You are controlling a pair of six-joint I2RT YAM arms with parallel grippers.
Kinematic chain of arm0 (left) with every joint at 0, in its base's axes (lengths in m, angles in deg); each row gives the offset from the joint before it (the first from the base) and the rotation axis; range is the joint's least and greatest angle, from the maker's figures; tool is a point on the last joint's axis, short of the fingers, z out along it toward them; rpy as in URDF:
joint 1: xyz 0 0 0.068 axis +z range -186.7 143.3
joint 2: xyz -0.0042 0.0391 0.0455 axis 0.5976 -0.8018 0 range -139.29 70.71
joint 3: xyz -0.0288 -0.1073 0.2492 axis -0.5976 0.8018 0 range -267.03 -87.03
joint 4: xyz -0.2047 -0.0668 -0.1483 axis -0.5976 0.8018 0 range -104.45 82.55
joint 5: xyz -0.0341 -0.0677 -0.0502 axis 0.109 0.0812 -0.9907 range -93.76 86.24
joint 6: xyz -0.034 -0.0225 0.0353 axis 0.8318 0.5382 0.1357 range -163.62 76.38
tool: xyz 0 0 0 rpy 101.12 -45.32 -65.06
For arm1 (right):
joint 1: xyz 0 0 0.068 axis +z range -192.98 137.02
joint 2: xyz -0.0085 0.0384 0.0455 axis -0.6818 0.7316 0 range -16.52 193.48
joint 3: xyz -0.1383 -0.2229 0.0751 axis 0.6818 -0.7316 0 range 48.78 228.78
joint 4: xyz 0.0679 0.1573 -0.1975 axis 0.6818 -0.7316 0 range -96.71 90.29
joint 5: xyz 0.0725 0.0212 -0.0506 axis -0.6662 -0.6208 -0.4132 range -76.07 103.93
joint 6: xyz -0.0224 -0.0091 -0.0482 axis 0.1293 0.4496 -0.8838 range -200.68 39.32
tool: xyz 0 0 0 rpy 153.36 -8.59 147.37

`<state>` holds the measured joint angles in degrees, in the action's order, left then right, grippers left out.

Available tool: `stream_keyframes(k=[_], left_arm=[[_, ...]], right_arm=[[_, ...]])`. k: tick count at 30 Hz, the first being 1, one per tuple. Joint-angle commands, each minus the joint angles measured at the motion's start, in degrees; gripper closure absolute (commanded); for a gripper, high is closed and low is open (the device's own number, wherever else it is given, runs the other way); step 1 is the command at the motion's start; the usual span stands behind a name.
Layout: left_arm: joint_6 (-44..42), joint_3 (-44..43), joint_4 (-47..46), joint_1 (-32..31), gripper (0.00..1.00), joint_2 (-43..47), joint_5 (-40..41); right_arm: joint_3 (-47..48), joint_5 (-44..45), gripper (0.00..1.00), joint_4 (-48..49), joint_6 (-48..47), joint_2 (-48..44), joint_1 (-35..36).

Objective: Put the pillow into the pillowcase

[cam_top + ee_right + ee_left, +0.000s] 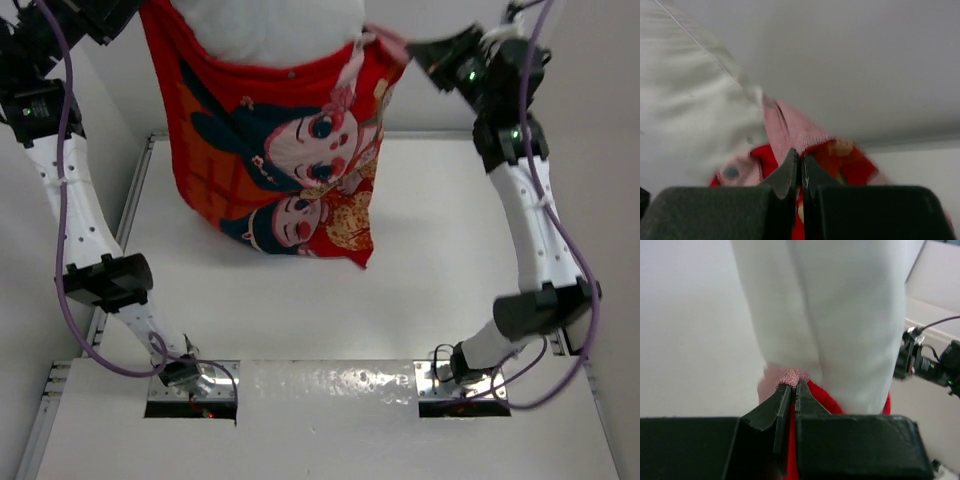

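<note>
a white table (430, 250) fills the middle of the top view, with a pale metal rail (130, 205) along its left edge. nearer the camera lies a white board (330, 445) (glossy in one patch by its far edge) with a dark left cutout (190, 410) and a matching right cutout (465, 408). a plain grey wall (440, 105) stands behind.

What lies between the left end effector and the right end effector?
The pillow, sitting in the pillowcase mouth; the left end effector and the right end effector pinch its rim. The top view shows it.
</note>
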<state>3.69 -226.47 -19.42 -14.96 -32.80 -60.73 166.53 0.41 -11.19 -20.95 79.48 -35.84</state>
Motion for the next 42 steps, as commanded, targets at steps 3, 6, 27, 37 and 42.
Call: stream_keyframes(k=[3, 6, 27, 37, 42], left_arm=[[3.35, -18.60, -6.83, 6.81, 1.00, -6.21, 9.76], [-27.38, 0.72, 19.58, -3.42, 1.00, 6.29, 9.78], [2.47, -13.55, -7.30, 0.73, 1.00, -6.44, 7.23], [0.93, -21.24, -7.92, 3.97, 1.00, -10.02, 7.92], [-42.89, 21.44, 22.69, -8.71, 1.00, 12.10, 11.27]], right_arm=[[18.68, 8.23, 1.00, -4.87, -10.56, -5.44, 2.35], [34.67, 9.12, 1.00, -25.85, -16.10, 5.07, 2.62], [-20.17, 9.22, 1.00, 11.51, -10.67, -19.22, -5.00], [7.85, 8.99, 1.00, -0.91, -12.39, -10.89, -5.73], [-16.01, 8.34, 1.00, -2.41, -16.25, -12.09, -5.12]])
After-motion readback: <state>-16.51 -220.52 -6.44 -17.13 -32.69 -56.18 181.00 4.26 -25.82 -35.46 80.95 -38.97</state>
